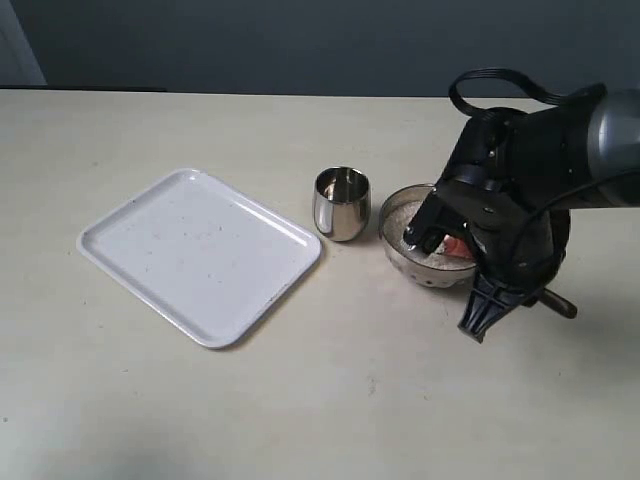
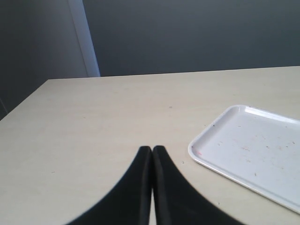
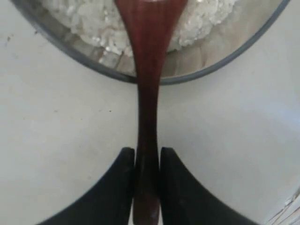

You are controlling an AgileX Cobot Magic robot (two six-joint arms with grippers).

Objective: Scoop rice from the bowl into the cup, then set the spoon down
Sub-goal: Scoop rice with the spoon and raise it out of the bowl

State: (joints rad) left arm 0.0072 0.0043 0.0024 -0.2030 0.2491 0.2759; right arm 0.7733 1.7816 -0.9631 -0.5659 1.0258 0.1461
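A matte cream tabletop [image 1: 300, 400] runs back to a dark grey wall [image 1: 300, 40]; on its left lies one flat white rectangular tray [image 1: 195, 250] with rounded corners and dark specks, and near it the left gripper [image 2: 152, 149] holds its two curved black fingers [image 2: 136, 187] pressed together on nothing. Then comes one small shiny steel cup [image 1: 342, 203], upright, just beside one wider polished steel bowl [image 1: 420, 274] holding a pale heap of fine white rice [image 1: 402, 215]. At the right, the right gripper [image 3: 147, 152] clamps the slim handle of one smooth reddish-brown wooden spoon [image 3: 147, 93], whose broad end reaches over the bowl's rim onto the rice.
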